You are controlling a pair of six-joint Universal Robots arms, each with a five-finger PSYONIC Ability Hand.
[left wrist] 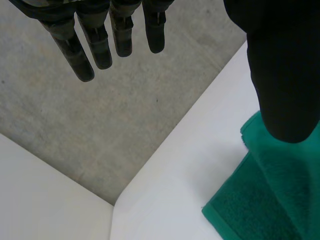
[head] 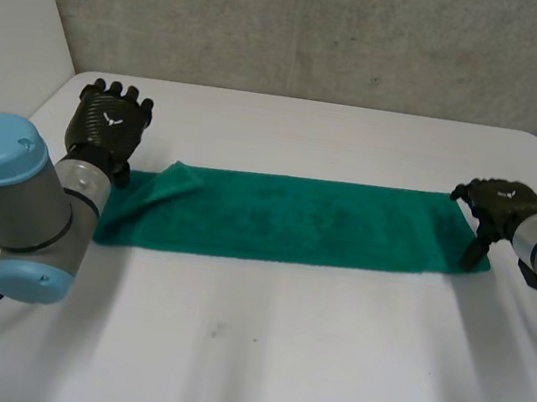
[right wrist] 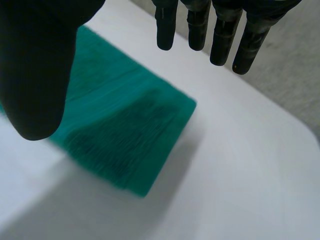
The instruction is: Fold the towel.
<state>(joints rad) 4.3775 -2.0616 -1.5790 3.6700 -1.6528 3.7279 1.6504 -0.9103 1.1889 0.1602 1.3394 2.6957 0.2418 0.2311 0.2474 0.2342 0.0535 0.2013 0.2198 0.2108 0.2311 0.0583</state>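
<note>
1. Green towel (head: 286, 219) is laid as a long strip across the bench (head: 274, 364), with one end by each hand; an end-to-end fold is judged to be what remains.
2. The left hand (head: 108, 126) is held released over the towel's left end, with its fingers (left wrist: 100, 45) straight, the thumb spread apart from them, and nothing grasped.
3. The right hand (head: 495, 205) is also released and is poised over the right end. Nothing is gripped, and whether its thumb tip touches the cloth cannot be told.
4. A small flap (head: 175, 182) is turned over at the far left corner. If that end is grasped as it lies, the flap is likely to be trapped inside the fold and a lump left in it.
5. The left hand is set toward the far side of its end, not across the middle. If only that corner is pinched, the near corner can be expected to sag and drag, and the edges will be skewed.
6. If the strip is layered, only the upper layer may be caught by a shallow pinch. The lower one would then be left on the bench and the strip pulled open.
7. The fingers could be closed short of the hem, since each end lies just at the edge of a hand's reach. The cloth would then be pushed into wrinkles instead of lifted.
8. If one end is carried over while the other is not held down, the whole towel may be slid along the smooth bench, and the ends will not be matched.
</note>
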